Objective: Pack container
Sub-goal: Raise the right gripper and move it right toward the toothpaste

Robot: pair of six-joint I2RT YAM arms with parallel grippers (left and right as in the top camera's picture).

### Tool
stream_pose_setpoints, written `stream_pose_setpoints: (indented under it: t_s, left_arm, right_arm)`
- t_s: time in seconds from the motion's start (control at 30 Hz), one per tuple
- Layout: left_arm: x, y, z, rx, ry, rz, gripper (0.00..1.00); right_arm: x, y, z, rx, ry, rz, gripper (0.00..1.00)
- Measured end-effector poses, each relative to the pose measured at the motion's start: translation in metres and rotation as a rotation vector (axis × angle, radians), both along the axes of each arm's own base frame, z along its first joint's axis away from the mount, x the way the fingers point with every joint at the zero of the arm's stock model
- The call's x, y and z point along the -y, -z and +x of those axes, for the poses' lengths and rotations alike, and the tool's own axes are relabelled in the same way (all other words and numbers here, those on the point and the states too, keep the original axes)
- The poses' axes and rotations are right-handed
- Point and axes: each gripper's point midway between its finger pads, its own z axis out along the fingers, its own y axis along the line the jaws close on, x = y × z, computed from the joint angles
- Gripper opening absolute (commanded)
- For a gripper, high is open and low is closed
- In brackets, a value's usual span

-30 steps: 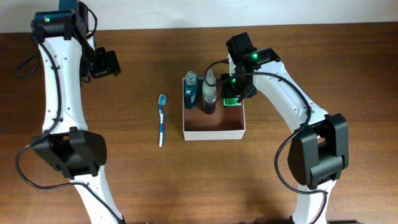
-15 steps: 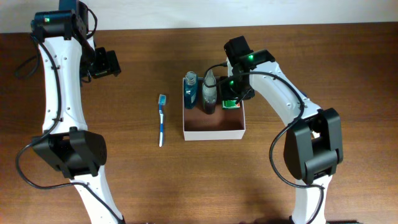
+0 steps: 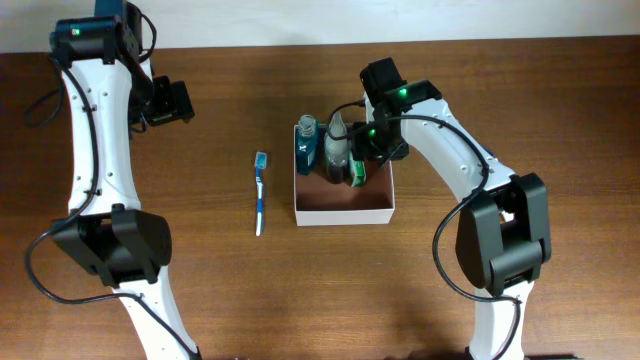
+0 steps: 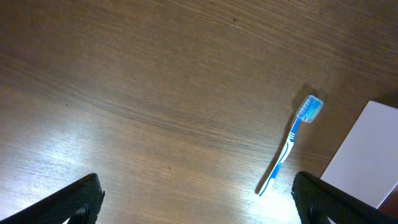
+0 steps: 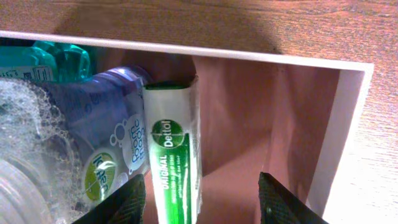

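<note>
The container (image 3: 345, 212) is a square white-walled box with a pinkish-brown inside, at the table's middle. Inside along its back wall stand a teal bottle (image 3: 306, 143), a purple bottle (image 3: 335, 152) and a green-and-white Dettol packet (image 3: 358, 170), which leans against the purple bottle (image 5: 106, 143). My right gripper (image 3: 378, 140) hovers open over the container's back right part; the packet (image 5: 174, 155) stands between its fingers, nearer the left one, and touches neither. A blue toothbrush (image 3: 260, 193) lies on the table left of the container. My left gripper (image 3: 172, 102) is open and empty at the far left.
The left wrist view shows the toothbrush (image 4: 288, 146) on bare wood and the container's white corner (image 4: 367, 155) at the right edge. The container's front right part (image 5: 249, 118) holds nothing.
The Dettol packet, held flat in my right gripper earlier, now stands on edge against the purple bottle, released. The left arm has not moved.
</note>
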Motion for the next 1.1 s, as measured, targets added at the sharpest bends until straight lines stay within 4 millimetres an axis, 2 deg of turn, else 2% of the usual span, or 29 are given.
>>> stream_pose_setpoints:
  t_s: [0.17,0.43,0.63,0.73,0.87,0.93,1.1]
  left_arm:
    - [0.0,0.0,0.0,0.0,0.0,0.0,0.99]
    - [0.0,0.0,0.0,0.0,0.0,0.0,0.99]
    - [0.0,0.0,0.0,0.0,0.0,0.0,1.0]
    - [0.0,0.0,0.0,0.0,0.0,0.0,1.0]
    - [0.0,0.0,0.0,0.0,0.0,0.0,0.99]
    - [0.0,0.0,0.0,0.0,0.0,0.0,0.99]
    - [0.0,0.0,0.0,0.0,0.0,0.0,0.99]
  right_arm:
    - [0.0,-0.008,0.0,-0.007,0.0,-0.002,0.55]
    - [-0.006,-0.065,0.019,0.075,0.0,0.026,0.56]
    - [-0.005,-0.081,0.022,0.096,0.005,0.033,0.61]
    - [0.003,-0.094,0.023,0.097,0.023,0.033,0.62]
    - [0.043,-0.127,0.037,0.14,0.103,0.039,0.66]
    - [0.08,-0.141,0.044,0.158,0.17,0.034,0.69]
    - [0.162,-0.138,0.04,0.115,0.295,-0.004,0.93]
